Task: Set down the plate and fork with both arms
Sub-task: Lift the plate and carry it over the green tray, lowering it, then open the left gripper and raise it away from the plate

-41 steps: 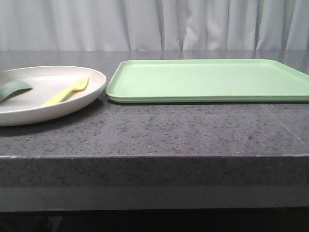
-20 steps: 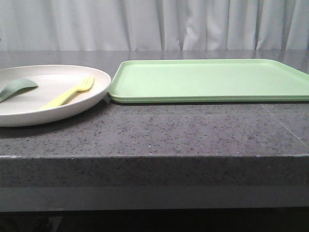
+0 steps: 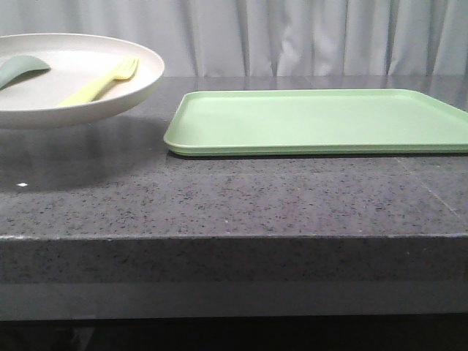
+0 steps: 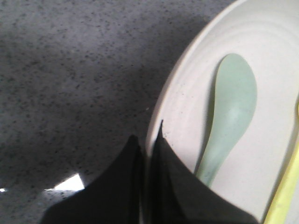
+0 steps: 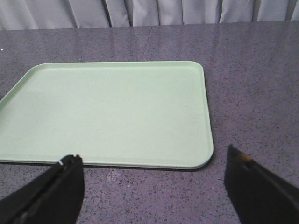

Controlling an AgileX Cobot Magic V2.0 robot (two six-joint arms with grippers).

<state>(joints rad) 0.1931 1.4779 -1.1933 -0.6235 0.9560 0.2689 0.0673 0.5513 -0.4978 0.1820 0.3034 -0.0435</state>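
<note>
Front view: plate (image 3: 110, 95) was raised clear of the table (image 3: 219, 205), left of the tray (image 3: 314, 121); fork (image 3: 99, 82) and grey-green spoon (image 3: 22, 69) lay inside it. Left wrist view: left gripper (image 4: 148, 140) was clamped on the plate's rim, the spoon beside the fingers. Right wrist view: right gripper (image 5: 156, 175) was spread wide, empty, near the tray's edge.
</note>
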